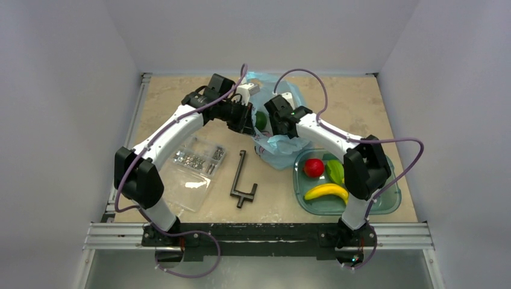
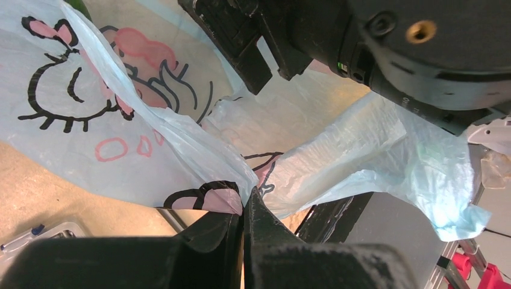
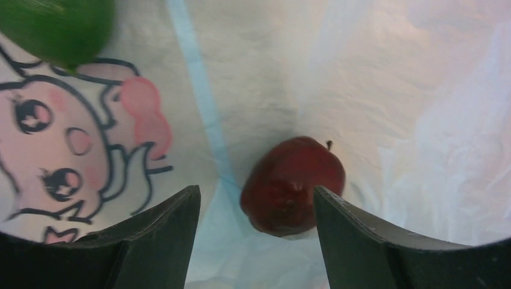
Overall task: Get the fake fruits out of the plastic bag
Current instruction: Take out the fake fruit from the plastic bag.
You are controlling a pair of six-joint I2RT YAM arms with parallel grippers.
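The light-blue plastic bag with a cartoon print lies at the table's middle back. My left gripper is shut, pinching a fold of the bag at its fingertips. My right gripper reaches into the bag's mouth. In the right wrist view it is open, and a dark maroon fruit lies on the bag's film just ahead between the fingertips, untouched. A green fruit lies at the upper left and also shows in the top view. A red apple, a green piece and a yellow banana lie in the tray.
A teal translucent tray sits at the front right under my right arm. A clear plastic box of metal screws lies at the left. A black metal tool lies between them. The right gripper's body fills the top of the left wrist view.
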